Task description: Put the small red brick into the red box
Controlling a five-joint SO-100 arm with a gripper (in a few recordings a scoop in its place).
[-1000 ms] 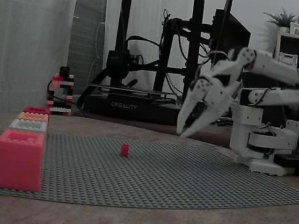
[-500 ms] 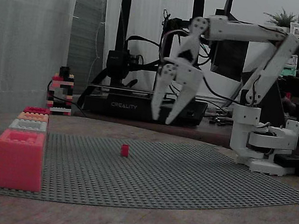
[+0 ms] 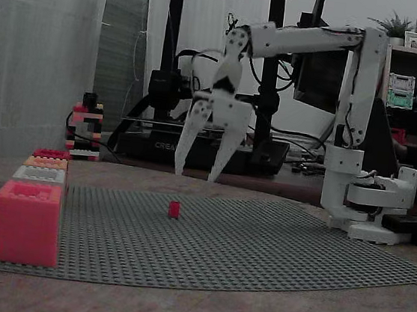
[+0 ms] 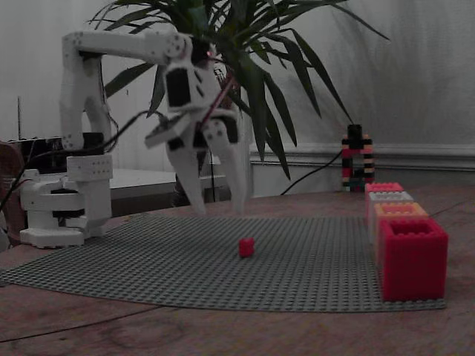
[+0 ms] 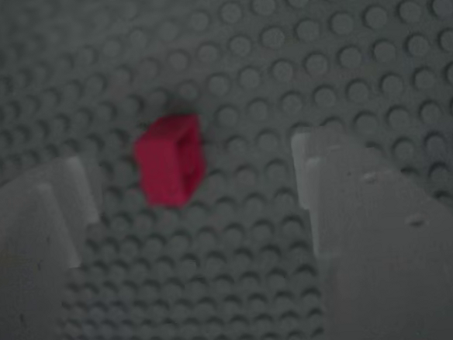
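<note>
A small red brick (image 3: 174, 210) (image 4: 246, 247) lies on the grey studded baseplate (image 3: 259, 244) (image 4: 148, 267) near its middle. My white gripper (image 3: 194, 175) (image 4: 220, 211) hangs open a short way above the brick, fingertips pointing down, nothing between them. In the wrist view the brick (image 5: 171, 160) lies on the studs between the two pale fingers (image 5: 362, 215), nearer the left one, and the gripper (image 5: 192, 180) is open. The red box (image 3: 27, 222) (image 4: 413, 257) stands at the baseplate's corner, open side up.
A row of grey, orange and red boxes (image 3: 41, 171) (image 4: 393, 202) runs behind the red box. A small brick tower (image 3: 85, 131) (image 4: 356, 159) stands farther back. The arm's base (image 3: 369, 201) (image 4: 56, 208) sits at the plate's edge. A 3D printer (image 3: 218, 74) is behind.
The arm has swung left in the fixed view and lowered, bringing the open gripper from the right side to just above the small red brick. The brick has not moved.
</note>
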